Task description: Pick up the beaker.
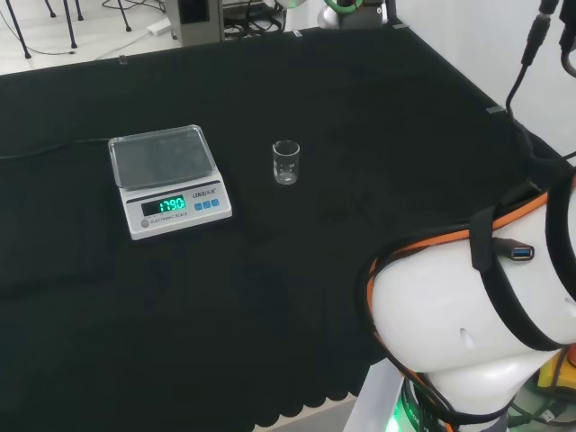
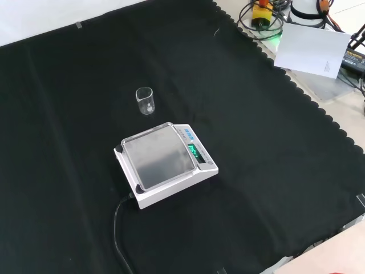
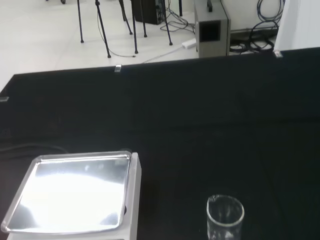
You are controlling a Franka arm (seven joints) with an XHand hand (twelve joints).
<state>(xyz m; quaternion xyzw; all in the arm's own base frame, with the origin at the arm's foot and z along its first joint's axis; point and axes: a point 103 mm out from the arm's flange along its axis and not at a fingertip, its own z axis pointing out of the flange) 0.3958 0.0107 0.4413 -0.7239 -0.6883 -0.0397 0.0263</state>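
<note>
Beaker (image 1: 285, 163) is standing upright and looking empty on the black tabletop (image 1: 297, 270), to the right of the scale (image 1: 167, 181) in the head view, apart from it. Front view is putting it behind the scale's pan and showing the scale's black cable (image 2: 118, 228). Wrist view is catching beaker and pan close-up. Robot hand – not holding the beaker, otherwise cannot tell its state.
</note>
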